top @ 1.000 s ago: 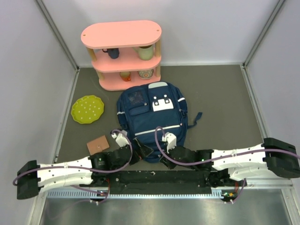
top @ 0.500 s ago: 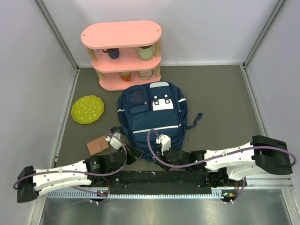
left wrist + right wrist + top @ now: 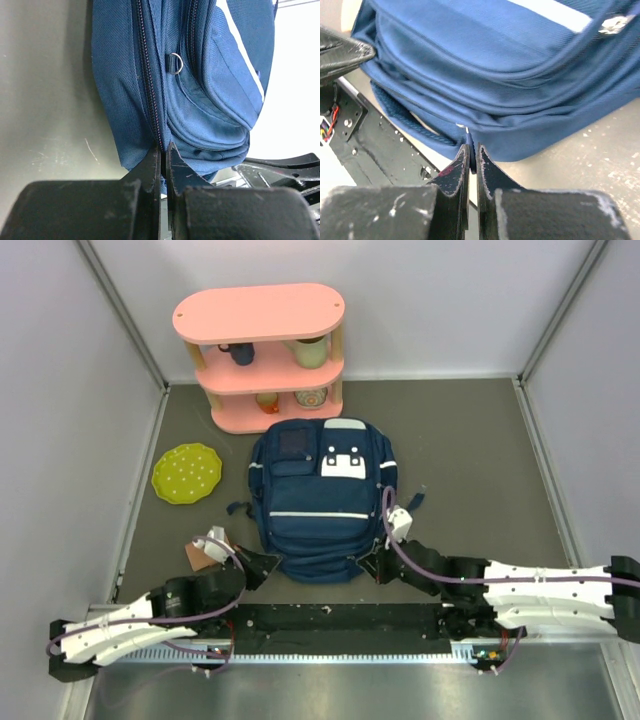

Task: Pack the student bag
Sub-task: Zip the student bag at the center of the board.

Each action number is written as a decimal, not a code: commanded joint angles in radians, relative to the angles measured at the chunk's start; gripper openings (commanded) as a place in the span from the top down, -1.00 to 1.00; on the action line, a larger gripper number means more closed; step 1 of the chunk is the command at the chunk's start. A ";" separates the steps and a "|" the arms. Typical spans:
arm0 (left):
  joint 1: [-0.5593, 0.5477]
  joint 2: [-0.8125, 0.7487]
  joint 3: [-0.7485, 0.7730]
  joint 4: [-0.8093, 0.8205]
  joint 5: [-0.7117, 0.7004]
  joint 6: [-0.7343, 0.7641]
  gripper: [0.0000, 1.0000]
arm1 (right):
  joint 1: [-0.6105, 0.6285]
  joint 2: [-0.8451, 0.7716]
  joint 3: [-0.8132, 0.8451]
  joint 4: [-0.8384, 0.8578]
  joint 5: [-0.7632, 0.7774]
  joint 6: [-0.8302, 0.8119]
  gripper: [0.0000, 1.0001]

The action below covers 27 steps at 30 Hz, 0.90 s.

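Pink oval three-tier shelf [image 3: 260, 355] on the grey table [image 3: 480, 440], against the back wall. Holds on its middle tier a dark blue mug [image 3: 240, 353] at left and a pale green cup [image 3: 310, 352] at right; on its bottom tier an orange item [image 3: 267, 401] and a patterned bowl [image 3: 311, 397]. Near-left of the shelf, a yellow-green dotted plate [image 3: 187, 473]; nearer still, well apart from the shelf, a brown card [image 3: 198, 554], partly hidden.

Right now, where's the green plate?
In the top view, the green plate lies flat on the left side, just left of the student bag and in front of the pink shelf.
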<state>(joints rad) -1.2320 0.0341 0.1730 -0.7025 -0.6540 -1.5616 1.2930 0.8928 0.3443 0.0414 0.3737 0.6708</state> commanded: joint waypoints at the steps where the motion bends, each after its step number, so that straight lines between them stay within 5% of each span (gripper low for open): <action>1: 0.011 -0.020 0.077 -0.180 -0.183 -0.014 1.00 | -0.086 -0.055 -0.045 -0.179 0.079 0.035 1.00; 9: 0.009 -0.016 0.126 -0.216 -0.205 0.008 1.00 | -0.276 -0.002 -0.077 -0.212 0.047 0.170 1.00; 21: 0.011 -0.017 0.132 -0.245 -0.213 -0.002 1.00 | -0.425 -0.080 -0.106 -0.221 0.275 0.245 1.00; 27: 0.009 -0.019 0.129 -0.247 -0.214 0.001 1.00 | -0.474 -0.115 -0.131 -0.002 0.294 0.124 1.00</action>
<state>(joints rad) -1.2316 0.0280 0.2474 -0.8837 -0.7197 -1.5578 0.8822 0.7837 0.2310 -0.0509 0.4957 0.8799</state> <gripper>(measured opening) 0.023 0.018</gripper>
